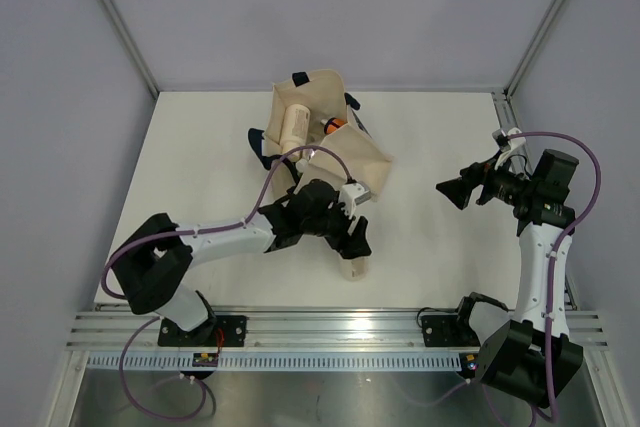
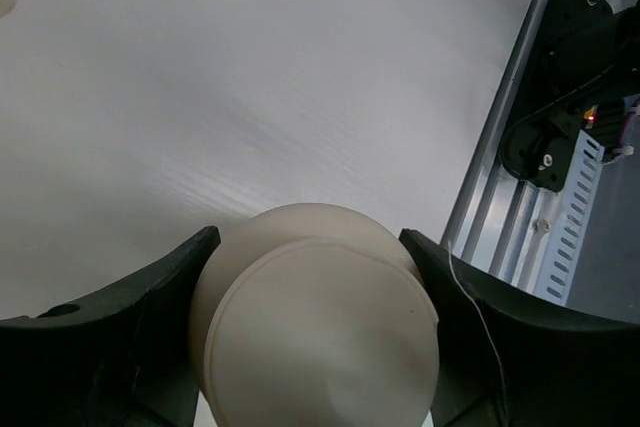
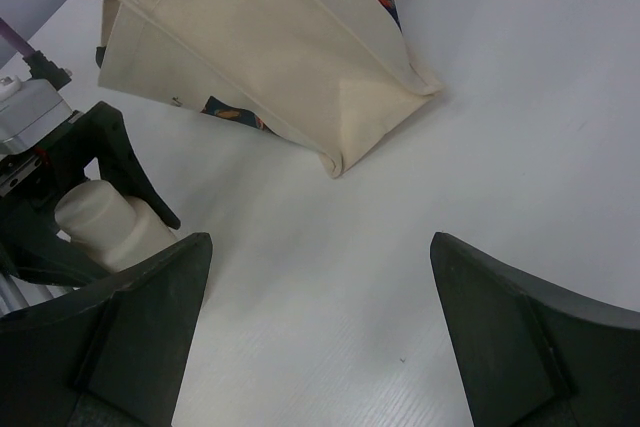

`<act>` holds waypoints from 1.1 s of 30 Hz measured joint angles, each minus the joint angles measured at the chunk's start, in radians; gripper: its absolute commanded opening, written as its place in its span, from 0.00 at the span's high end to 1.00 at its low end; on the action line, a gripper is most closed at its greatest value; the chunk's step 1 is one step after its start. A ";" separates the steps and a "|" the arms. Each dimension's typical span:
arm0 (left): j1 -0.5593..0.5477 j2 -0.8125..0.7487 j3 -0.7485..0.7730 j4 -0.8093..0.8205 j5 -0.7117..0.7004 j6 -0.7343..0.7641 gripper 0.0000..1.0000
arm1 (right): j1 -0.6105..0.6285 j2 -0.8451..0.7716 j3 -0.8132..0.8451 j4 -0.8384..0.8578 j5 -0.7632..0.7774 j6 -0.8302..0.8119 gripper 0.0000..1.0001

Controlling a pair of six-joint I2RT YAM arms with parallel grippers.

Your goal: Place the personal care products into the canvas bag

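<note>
The canvas bag (image 1: 340,152) lies on the white table with its mouth toward the near side; a beige bottle (image 1: 293,125) and a small orange bottle (image 1: 335,126) show in its opening. My left gripper (image 1: 352,240) is shut on a cream-white bottle (image 1: 356,267) just in front of the bag's near corner. The left wrist view shows that bottle (image 2: 320,327) end-on between the fingers (image 2: 130,332). The right wrist view shows the bag (image 3: 250,37) and the held bottle (image 3: 110,225). My right gripper (image 1: 452,192) is open and empty, to the right of the bag. No other bottles are in view.
The aluminium rail (image 1: 330,327) runs along the table's near edge, close in front of the left gripper, and also shows in the left wrist view (image 2: 520,217). Grey walls enclose the table on three sides. The bag's navy handles (image 1: 262,142) lie at its left.
</note>
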 measured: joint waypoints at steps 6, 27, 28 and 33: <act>0.087 -0.013 0.044 -0.072 0.116 -0.127 1.00 | -0.001 0.000 0.000 0.000 0.000 0.000 0.00; 0.595 -0.108 0.358 0.010 0.407 -0.602 1.00 | -0.012 0.000 0.000 -0.008 0.003 0.000 0.00; 0.640 -0.108 0.380 -0.001 0.405 -0.602 1.00 | -0.012 0.000 0.000 -0.008 0.003 0.000 0.01; 0.795 -0.024 0.574 -0.148 0.353 -0.508 1.00 | -0.013 0.000 0.000 -0.010 0.003 0.000 0.00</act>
